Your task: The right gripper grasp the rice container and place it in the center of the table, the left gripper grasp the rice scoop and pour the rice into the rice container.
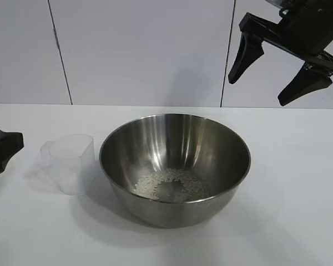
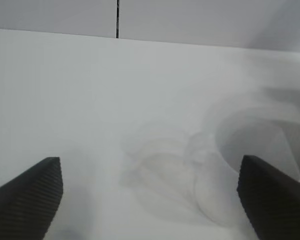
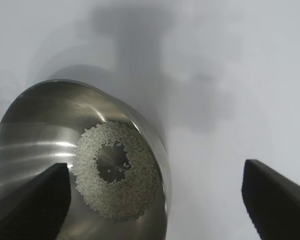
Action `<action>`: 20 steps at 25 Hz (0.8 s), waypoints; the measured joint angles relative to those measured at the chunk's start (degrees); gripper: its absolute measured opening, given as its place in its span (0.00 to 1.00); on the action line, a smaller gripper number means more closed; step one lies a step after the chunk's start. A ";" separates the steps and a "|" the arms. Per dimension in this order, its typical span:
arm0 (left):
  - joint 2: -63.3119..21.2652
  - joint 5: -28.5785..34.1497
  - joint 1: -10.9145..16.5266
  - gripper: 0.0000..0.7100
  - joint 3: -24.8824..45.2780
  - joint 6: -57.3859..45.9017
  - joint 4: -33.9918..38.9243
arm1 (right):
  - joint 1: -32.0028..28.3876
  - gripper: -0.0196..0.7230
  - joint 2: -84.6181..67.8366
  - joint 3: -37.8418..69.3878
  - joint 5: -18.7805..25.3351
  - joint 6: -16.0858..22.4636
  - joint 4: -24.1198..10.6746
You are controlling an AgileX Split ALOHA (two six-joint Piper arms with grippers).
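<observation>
The rice container (image 1: pixel 175 160), a large shiny steel bowl, stands in the middle of the white table (image 1: pixel 299 216). A ring of rice (image 1: pixel 172 185) lies on its bottom, also seen as rice (image 3: pixel 115 170) in the container (image 3: pixel 35 145) in the right wrist view. The rice scoop (image 1: pixel 72 162), a clear plastic cup, stands upright just left of the bowl, tab handle pointing left. My left gripper (image 1: pixel 4 145) shows only partly at the far left edge, apart from the scoop. In its wrist view the left gripper (image 2: pixel 149 167) is open, the scoop (image 2: pixel 225 170) ahead of its fingers. My right gripper (image 1: pixel 258 91) hangs open high above the bowl's right side, holding nothing (image 3: pixel 156 169).
A pale panelled wall (image 1: pixel 144 50) closes the back of the table. Bare tabletop lies to the right of the bowl and in front of it.
</observation>
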 joint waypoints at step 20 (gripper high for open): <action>-10.52 99.55 0.00 0.98 -57.05 -0.74 4.03 | 0.00 0.90 0.00 0.00 1.53 -2.50 1.95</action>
